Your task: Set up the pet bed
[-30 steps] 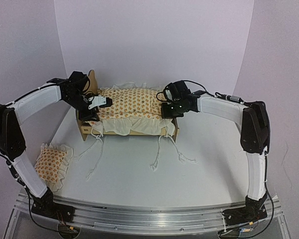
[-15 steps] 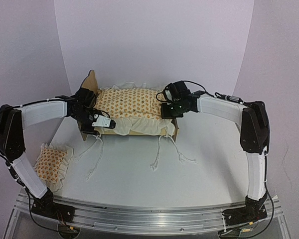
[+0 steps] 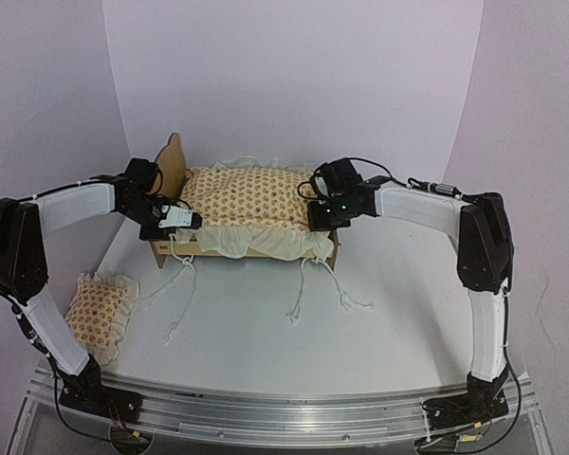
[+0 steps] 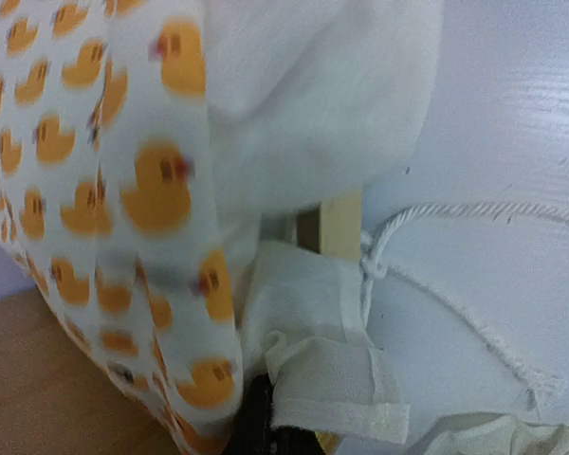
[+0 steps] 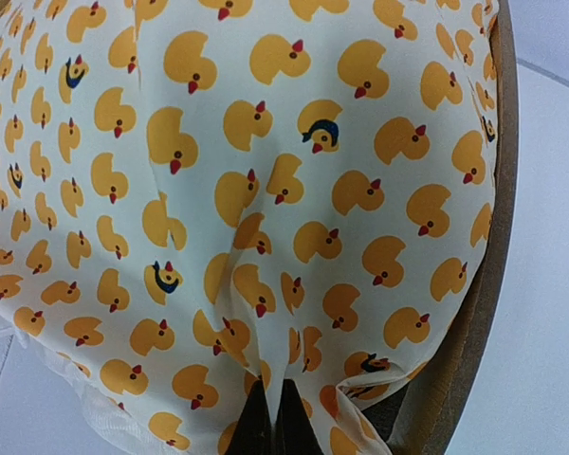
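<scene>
- White worktop point(image 3: 408, 322): it carries everything, with both arms reaching from its near edge toward its far edge.
- Plywood pet bed point(image 3: 159, 248): it stands near the far edge, a little left of centre. Its long axis runs left to right, parallel to that edge, and its headboard point(image 3: 174, 159) rises at the left end. This axis lies straight between the two grippers, so each arm has one end of the bed.
- Duck-print cushion point(image 3: 251, 194): it lies in the bed from end to end, and its cream ruffle spills over the near rail.
- Matching pillow point(image 3: 100, 308): it lies flat by the left edge toward the near-left corner, well apart from the bed. The left arm is nearer to it and to the headboard end where it probably belongs.
- Right gripper point(image 5: 270, 417): it is at the foot end, jaws closed. The printed fabric puckers into them, so it appears to be pinching the cushion.
- Left gripper point(image 3: 182, 219): it sits at the bed's near-left corner below the headboard, jaws closed. The wrist view shows the ruffle hem against the fingertip, but I cannot tell whether it is caught.
- Cord ties point(image 3: 299, 289): they trail loose from the ruffle toward the middle of the worktop.
</scene>
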